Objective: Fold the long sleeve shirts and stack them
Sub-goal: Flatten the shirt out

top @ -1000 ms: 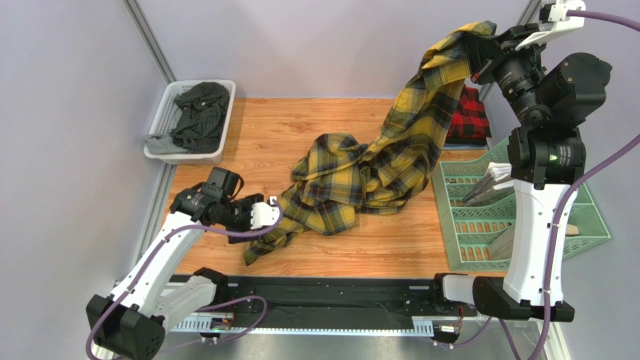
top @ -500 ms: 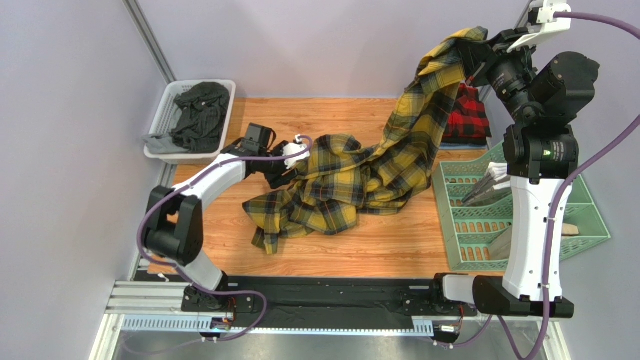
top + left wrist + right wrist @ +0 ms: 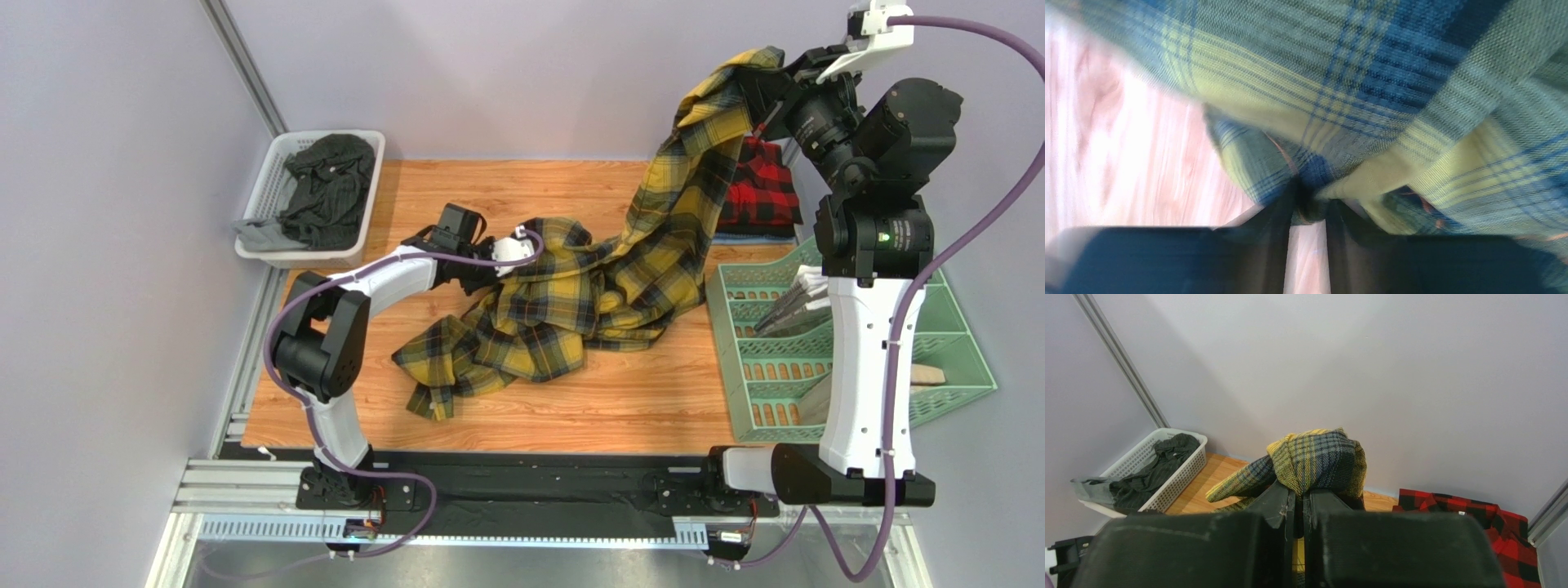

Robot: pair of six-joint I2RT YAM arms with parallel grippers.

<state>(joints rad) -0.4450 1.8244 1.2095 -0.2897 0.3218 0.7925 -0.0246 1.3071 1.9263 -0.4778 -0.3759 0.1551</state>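
Top external: the left gripper (image 3: 515, 255), a second earlier by the trailing sleeve near the table's (image 3: 638, 410) front edge, had swung to the far-left edge of the yellow shirt (image 3: 577, 304) and pushed its fingers into the cloth. The right gripper (image 3: 775, 96) stayed high at the back right, with the shirt hanging from it in a long drape down to the heap at mid-table. The red shirt (image 3: 763, 186) lay flat at the far right corner, untouched, behind the drape.

Left wrist: blurred, but the fingers (image 3: 1281, 214), wide apart moments before, had drawn in and pinched a fold of yellow shirt (image 3: 1389, 92), with bare table (image 3: 1125, 153) to the left.

Right wrist: the fingers (image 3: 1281, 505) were pressed together on a bunched corner of yellow shirt (image 3: 1318, 462), and the red shirt (image 3: 1475, 517) was visible below right.

With both grippers now on the yellow shirt, it looked ready to be lifted and spread flat. Folding had not yet begun on the yellow shirt.
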